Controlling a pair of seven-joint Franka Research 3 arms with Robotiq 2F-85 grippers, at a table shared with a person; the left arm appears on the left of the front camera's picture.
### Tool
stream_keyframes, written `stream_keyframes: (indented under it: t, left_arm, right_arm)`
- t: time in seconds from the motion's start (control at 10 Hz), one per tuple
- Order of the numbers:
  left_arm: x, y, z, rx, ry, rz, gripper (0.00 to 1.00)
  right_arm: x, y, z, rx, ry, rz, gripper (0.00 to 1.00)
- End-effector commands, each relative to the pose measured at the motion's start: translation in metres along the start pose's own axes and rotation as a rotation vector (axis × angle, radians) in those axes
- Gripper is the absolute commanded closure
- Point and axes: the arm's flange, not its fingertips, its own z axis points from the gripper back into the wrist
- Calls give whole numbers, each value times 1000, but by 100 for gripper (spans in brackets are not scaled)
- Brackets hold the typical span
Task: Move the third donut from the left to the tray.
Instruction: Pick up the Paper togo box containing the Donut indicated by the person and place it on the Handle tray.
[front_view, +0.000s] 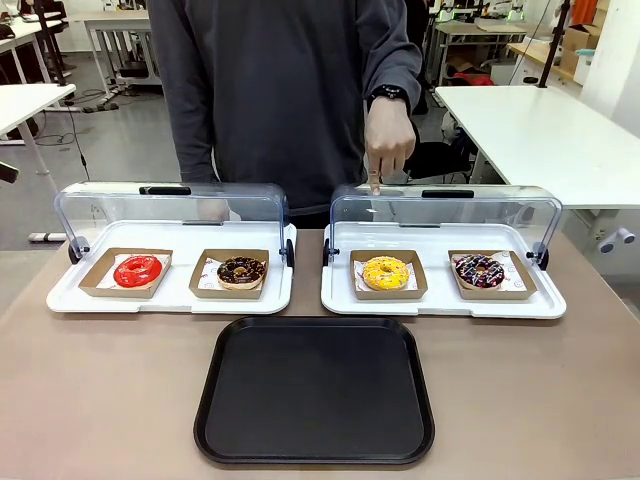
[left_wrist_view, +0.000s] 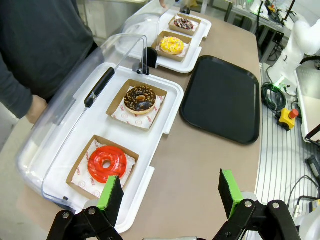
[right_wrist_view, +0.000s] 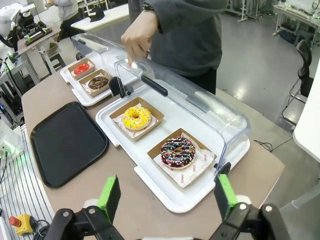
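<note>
"Yellow-glazed donut (front_view: 385, 272), position?" – Op. 1
"Third from left, in its cardboard square, left slot of the right white tray (front_view: 440, 305). The black tray (front_view: 315, 400) lay just in front. The clear lid (front_view: 445, 205) stood raised, with a person's hand (front_view: 388, 140) at its edge." – Op. 2
"Pincers? Print?" – Op. 1
"Left gripper (left_wrist_view: 170, 186) and right gripper (right_wrist_view: 167, 187) both gaped wide. Red liner print was too small to read." – Op. 2

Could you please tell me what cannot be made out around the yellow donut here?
Right wrist view: the print on the paper liner under the yellow donut is too small to read.
Front view: whether the person's hand touches the clear lid or hovers over it; the fingertip is too small.
All views: the donut's underside, hidden by its cardboard square.
</note>
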Motion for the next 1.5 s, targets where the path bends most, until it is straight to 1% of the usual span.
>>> stream_keyframes:
  t: [0.0,0.3,0.4,0.6,0.7,0.8,0.9,1.1,1.2,1.3,1.4]
  left_arm:
    - [1,0,1,-9,-1,-14,0]
    - [1,0,1,-9,-1,-14,0]
    - [1,0,1,-9,-1,-14,0]
    - [1,0,1,-9,-1,-14,0]
    - [1,0,1,-9,-1,-14,0]
    - [1,0,1,-9,-1,-14,0]
    - [1,0,1,-9,-1,-14,0]
    - [1,0,1,-9,-1,-14,0]
    - [1,0,1,-9,-1,-14,0]
    - [1,0,1,-9,-1,-14,0]
    - [1,0,1,-9,-1,-14,0]
  right_arm:
    - [3,-4,-1,0,-26,24,0]
    - [3,-4,-1,0,-26,24,0]
    - [0,0,0,0,0,0,0]
    - [46,27,-31,6,106,118,0]
    - [63,43,-48,29,164,170,0]
    - [77,67,-67,41,229,238,0]
    - [83,88,-84,48,287,306,0]
    - [88,144,-125,73,410,514,0]
    - [85,172,-145,65,456,617,0]
    - [79,197,-169,67,504,699,0]
    - [71,210,-191,62,532,751,0]
